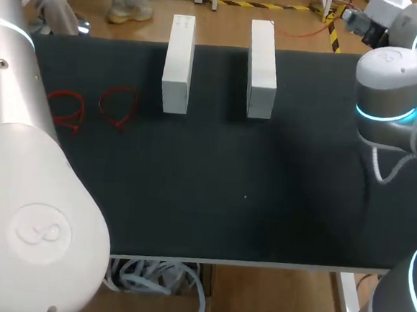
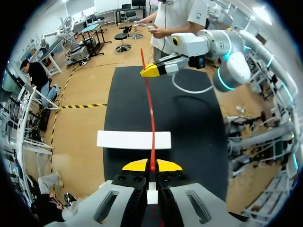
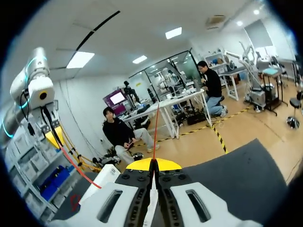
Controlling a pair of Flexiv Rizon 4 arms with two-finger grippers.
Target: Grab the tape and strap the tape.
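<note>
Above the surface point(image 1: 262, 204), held in the air: one red tape point(image 2: 150, 118), thin and straight, running from my left gripper point(image 2: 152, 165) to my right gripper point(image 3: 153, 164), its tail poking out past the right one.

Fingers: both pairs pressed together, clamped on the tape.

Underneath: a white block point(image 1: 178, 63) and a second white block point(image 1: 262, 59), side by side.

Well off to my left: a red loop point(image 1: 68, 109) beside another red loop point(image 1: 118, 107), lying flat.

Risk, as I judge it: each hold is a narrow pinch on a slick strip. If my arms pull or twist out of step, the tape could slide free or buckle.
</note>
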